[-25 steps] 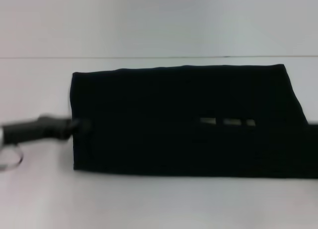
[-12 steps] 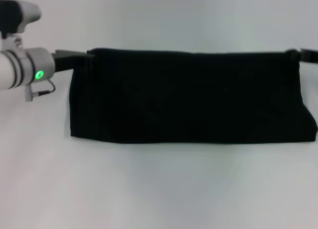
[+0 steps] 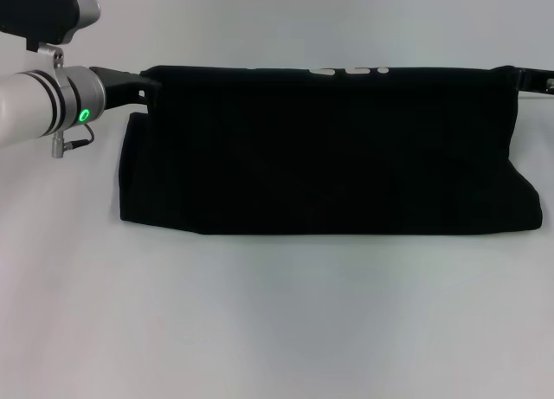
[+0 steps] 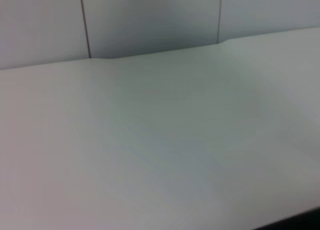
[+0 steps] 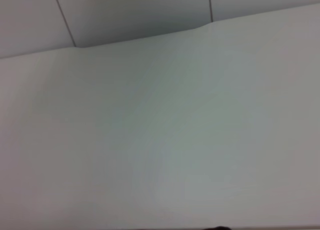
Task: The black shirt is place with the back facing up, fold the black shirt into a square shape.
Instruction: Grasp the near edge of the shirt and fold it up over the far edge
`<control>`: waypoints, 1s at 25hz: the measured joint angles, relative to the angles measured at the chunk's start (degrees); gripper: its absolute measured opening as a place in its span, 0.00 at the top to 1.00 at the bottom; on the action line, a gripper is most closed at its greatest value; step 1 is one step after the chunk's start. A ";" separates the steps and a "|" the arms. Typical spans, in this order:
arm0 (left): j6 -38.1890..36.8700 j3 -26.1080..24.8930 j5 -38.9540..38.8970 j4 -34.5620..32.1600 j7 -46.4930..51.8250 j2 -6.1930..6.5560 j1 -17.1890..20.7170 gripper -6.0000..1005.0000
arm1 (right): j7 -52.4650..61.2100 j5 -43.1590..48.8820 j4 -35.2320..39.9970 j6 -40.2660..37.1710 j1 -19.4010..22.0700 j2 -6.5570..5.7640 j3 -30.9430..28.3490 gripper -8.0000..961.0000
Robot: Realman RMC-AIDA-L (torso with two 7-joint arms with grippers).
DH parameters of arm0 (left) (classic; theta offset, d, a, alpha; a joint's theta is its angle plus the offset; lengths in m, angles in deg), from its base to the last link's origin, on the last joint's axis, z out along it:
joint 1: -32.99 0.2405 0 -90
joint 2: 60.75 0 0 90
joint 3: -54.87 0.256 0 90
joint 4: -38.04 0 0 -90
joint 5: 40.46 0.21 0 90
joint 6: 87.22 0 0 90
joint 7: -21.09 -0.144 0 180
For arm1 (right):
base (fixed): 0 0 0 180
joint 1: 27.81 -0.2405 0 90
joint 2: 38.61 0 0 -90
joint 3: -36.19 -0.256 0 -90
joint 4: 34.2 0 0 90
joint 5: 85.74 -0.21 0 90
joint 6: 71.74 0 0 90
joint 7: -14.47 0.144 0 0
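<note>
The black shirt [image 3: 329, 152] lies across the white table [image 3: 277, 321] as a long band in the head view. Its far edge is drawn taut between two corners, and pale lettering [image 3: 348, 71] peeks along that edge. My left gripper [image 3: 145, 81] grips the far left corner, shut on the fabric. At the far right corner my right gripper [image 3: 525, 77] holds the cloth in the same way; only a small part of it shows. Both wrist views show mostly bare table [image 4: 160, 140] and wall panels, with a bit of black at the bottom edge.
The left arm's white forearm with a green light [image 3: 52, 105] reaches in from the left edge. Bare white tabletop [image 3: 277, 330] stretches in front of the shirt. A grey panelled wall [image 5: 130, 15] stands behind the table.
Both grippers have carried the shirt's held edge from the near side toward the far side. The band is now narrower front to back, and the lettering shows at its far edge.
</note>
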 joint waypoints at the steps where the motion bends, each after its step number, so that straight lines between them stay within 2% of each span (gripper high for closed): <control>1: 0.16 0.12 -0.28 0.03 -0.01 0.04 -0.02 0.97 | -0.03 -0.01 -0.01 0.21 -0.01 0.01 -0.03 0.94; 7: 0.86 0.35 -0.80 0.12 -0.07 -0.13 -0.13 0.97 | -0.65 -0.02 -0.02 0.88 -0.67 0.35 0.26 0.94; 11: 1.31 0.46 -0.87 0.75 -0.56 -0.48 -0.31 0.97 | -1.85 -0.02 -0.03 2.73 -1.01 1.74 0.28 0.94; 16: 3.51 1.86 -0.96 1.04 -1.63 -1.76 -0.41 0.97 | -2.37 -0.02 -0.03 4.07 -0.88 2.96 0.30 0.94; 23: 5.44 4.12 -1.64 0.51 -1.29 -2.81 -0.45 0.97 | -2.37 -0.02 -0.03 3.69 -0.23 3.38 0.31 0.89; 25: 5.43 4.14 -1.94 0.37 -1.20 -2.84 -0.46 0.91 | -2.32 -0.02 0.32 3.90 0.05 3.60 0.33 0.87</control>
